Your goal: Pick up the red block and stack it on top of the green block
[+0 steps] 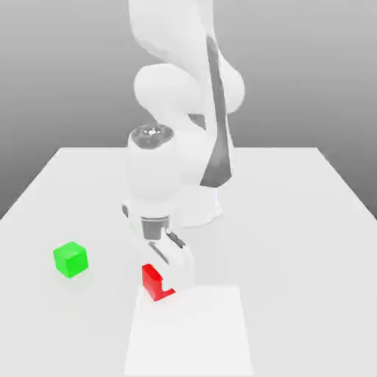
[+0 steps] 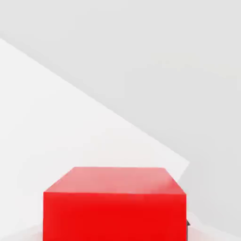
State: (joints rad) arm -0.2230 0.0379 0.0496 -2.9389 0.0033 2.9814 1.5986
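End effector fingers clamp the red block, green block well apart.

Exterior view faces the arm (hand view close); both share red block.

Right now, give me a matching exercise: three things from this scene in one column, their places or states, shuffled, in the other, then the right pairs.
Things:
1. red block
2. green block
3. gripper

Places or states:
A. alone on the table, toward the exterior view's left
B. lowered around a cube
C. between the fingers, near the light square patch

Pairs: 1-C, 2-A, 3-B
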